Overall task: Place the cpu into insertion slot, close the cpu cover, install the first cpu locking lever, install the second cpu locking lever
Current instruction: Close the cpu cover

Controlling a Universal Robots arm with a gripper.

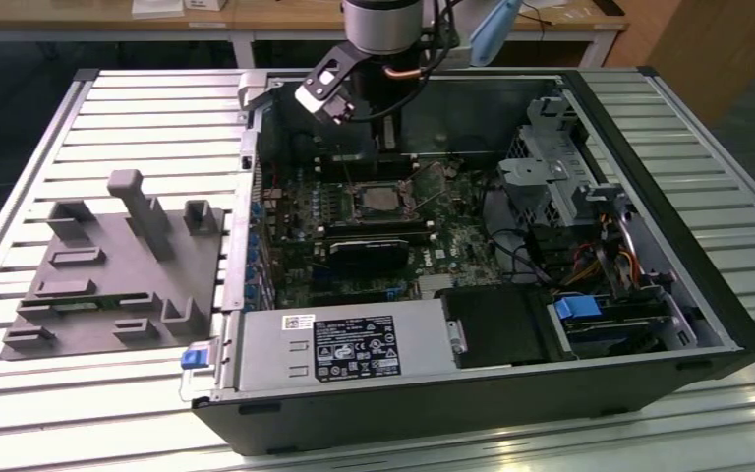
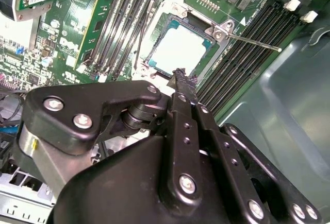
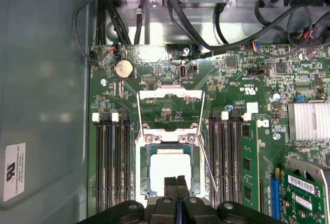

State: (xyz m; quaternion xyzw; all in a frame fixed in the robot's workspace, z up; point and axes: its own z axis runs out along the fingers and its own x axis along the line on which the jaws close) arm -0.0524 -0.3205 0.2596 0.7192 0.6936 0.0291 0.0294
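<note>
- The arm (image 1: 380,25) reaches straight down into the open computer case (image 1: 483,403), its wrist held near vertical over the motherboard.
- The gripper (image 3: 177,184) hangs tips-down just above the near edge of the insertion slot (image 3: 146,170). Its 2 black fingers (image 2: 180,82) are pressed together with nothing between them.
- The cpu (image 3: 167,168) lies flat in the slot with its silver top up, directly below and just ahead of the fingertips. Whether the tips touch it cannot be told.
- The cpu cover (image 3: 170,93) lies swung open on the far side of the slot from the gripper, with green board showing through its square window.
- 2 thin wire locking levers (image 3: 139,115) stand unlatched, 1 along the side of the slot and 1 at the slot's end opposite the open cover. In the second wrist view, 1 lever (image 2: 252,42) juts out sideways past the socket corner.
- Rows of long black memory slots (image 3: 113,167) flank the gripper on both sides.
- A grey moulded fixture (image 1: 115,265) sits on the slatted table (image 1: 154,108) outside the case, well apart from the gripper, toward the exterior view's left.
</note>
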